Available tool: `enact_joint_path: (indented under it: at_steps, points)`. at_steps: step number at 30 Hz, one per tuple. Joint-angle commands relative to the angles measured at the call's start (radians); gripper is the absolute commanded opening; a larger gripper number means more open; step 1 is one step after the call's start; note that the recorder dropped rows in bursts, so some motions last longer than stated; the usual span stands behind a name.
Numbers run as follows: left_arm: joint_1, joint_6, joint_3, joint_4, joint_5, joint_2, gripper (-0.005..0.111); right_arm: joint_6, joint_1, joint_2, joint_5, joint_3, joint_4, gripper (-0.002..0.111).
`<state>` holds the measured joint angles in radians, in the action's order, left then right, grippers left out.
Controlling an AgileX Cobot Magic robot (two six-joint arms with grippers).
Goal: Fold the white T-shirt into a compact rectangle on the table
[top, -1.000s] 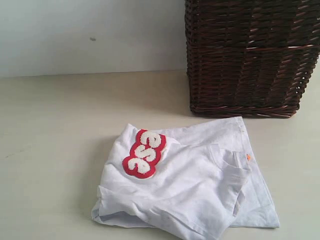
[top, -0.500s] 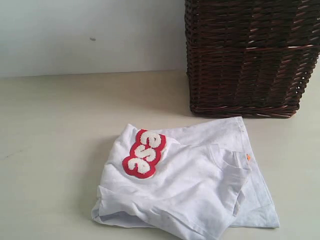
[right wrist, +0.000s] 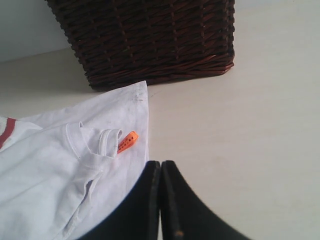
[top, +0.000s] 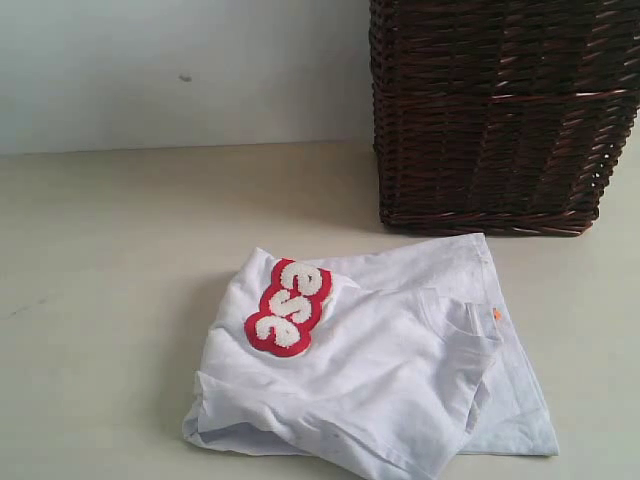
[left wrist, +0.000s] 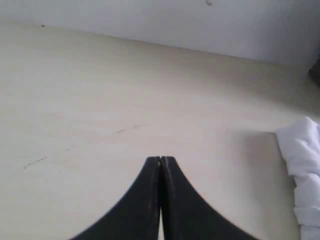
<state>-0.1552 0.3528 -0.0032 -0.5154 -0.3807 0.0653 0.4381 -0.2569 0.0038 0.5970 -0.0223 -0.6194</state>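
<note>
Left gripper (left wrist: pixel 160 159), right gripper (right wrist: pixel 160 162): closed, empty, off the shirt (top: pixel 380 380). Looks soft, light, floppy; wants pinching at flat corner nearest basket (top: pixel 500 110).

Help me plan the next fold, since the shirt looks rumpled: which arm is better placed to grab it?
Right, probably. The right gripper, shut, sits beside the white T-shirt, near its orange tag. The left gripper, shut, is over the table, with the shirt only at its view's edge. Either must open first.

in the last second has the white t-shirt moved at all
No. The white T-shirt lies where it did, its top corner just as near the wicker basket and its red lettering unshifted.
</note>
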Motion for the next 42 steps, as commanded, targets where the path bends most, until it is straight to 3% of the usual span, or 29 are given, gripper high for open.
enact_joint_path:
  at_steps: [1, 16, 18, 20, 26, 34, 38, 42]
  points:
    - [-0.002, -0.047, 0.003, 0.06, 0.019, -0.007, 0.0, 0.005, 0.001, -0.004, -0.003, 0.005, -0.003, 0.0]
    - [-0.002, -0.043, 0.003, 0.063, 0.019, -0.007, 0.0, 0.005, -0.001, -0.004, -0.003, 0.004, -0.003, 0.0]
    - [-0.002, -0.043, 0.003, 0.063, 0.019, -0.007, 0.0, 0.005, -0.013, 0.099, 0.002, -0.038, -0.01, 0.0]
    - [-0.002, -0.043, 0.003, 0.063, 0.019, -0.007, 0.0, 0.005, -0.013, 0.367, -0.035, -0.122, -0.077, 0.0]
    - [-0.002, -0.043, 0.003, 0.063, 0.019, -0.007, 0.0, 0.005, 0.07, 0.947, -0.233, -0.356, -0.55, 0.0]
    - [-0.002, -0.043, 0.003, 0.063, 0.019, -0.007, 0.0, 0.01, 0.07, 1.143, -0.332, -0.427, -0.624, 0.0]
    - [-0.002, -0.043, 0.003, 0.063, 0.019, -0.007, 0.0, 0.298, 0.07, 1.204, -0.222, -0.431, -0.585, 0.0]
    - [-0.002, -0.043, 0.003, 0.063, 0.019, -0.007, 0.0, 0.889, 0.07, 1.327, 0.172, -0.494, -0.583, 0.0]
